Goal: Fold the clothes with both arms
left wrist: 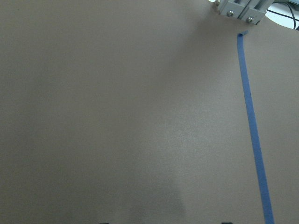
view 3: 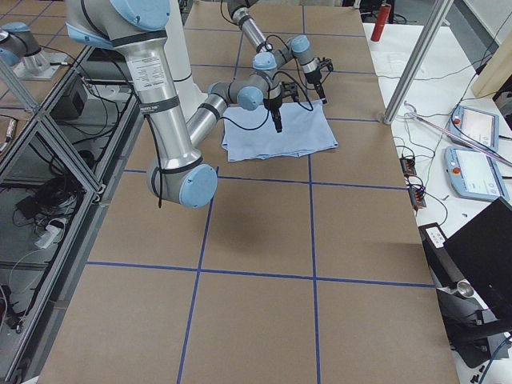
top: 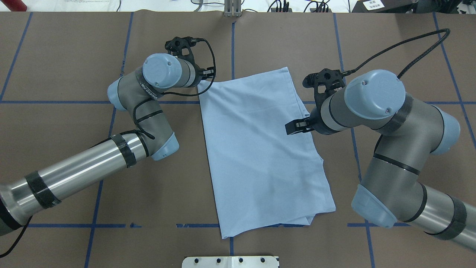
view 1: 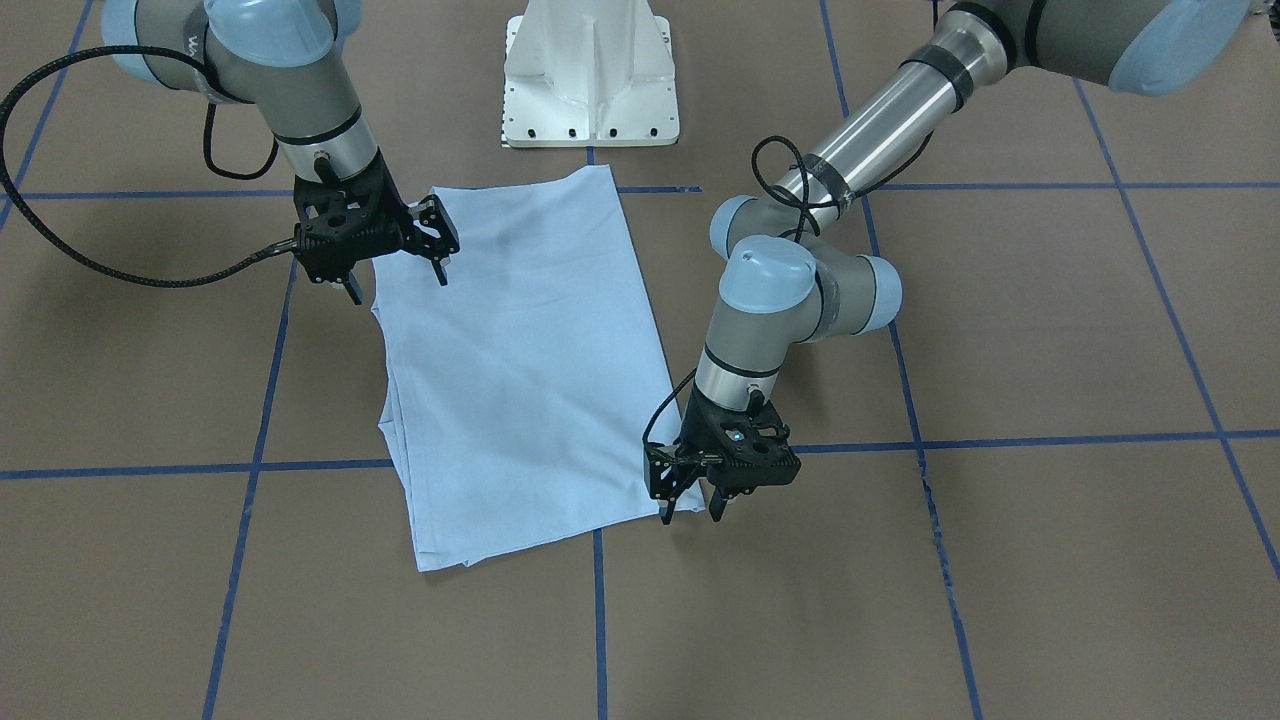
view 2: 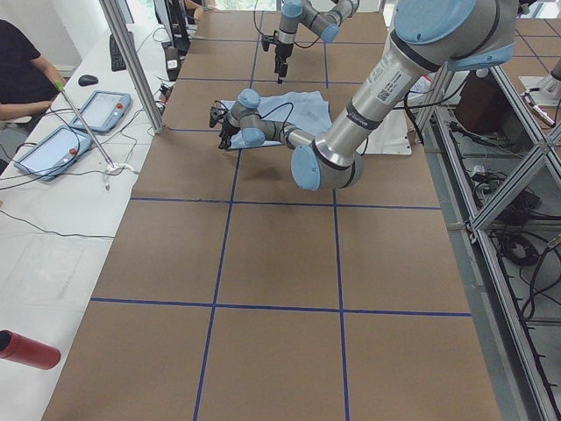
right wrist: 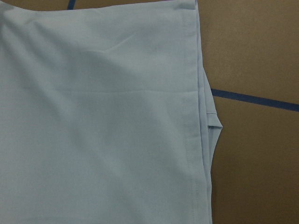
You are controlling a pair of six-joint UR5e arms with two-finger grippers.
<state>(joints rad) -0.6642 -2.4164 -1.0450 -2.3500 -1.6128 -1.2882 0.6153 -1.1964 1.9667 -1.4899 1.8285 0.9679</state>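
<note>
The light blue T-shirt [view 1: 520,350] lies flat on the brown table, folded into a long rectangle, and also shows in the overhead view [top: 256,149]. Its print and collar are hidden. My left gripper [view 1: 691,512] is open, pointing down over the shirt's corner farthest from the base, and holds nothing. Its wrist view shows only bare table. My right gripper [view 1: 397,280] is open and straddles the shirt's side edge about midway along. One of its fingers [top: 294,127] hangs over the cloth. The right wrist view shows the shirt's layered hem edge [right wrist: 194,116].
The white pedestal base [view 1: 590,75] stands just beyond the shirt's near-robot end. Blue tape lines [view 1: 1000,440] cross the table. Tablets [view 2: 96,110] and cables lie on the side bench, and a red cylinder [view 2: 26,349] lies at the table's end.
</note>
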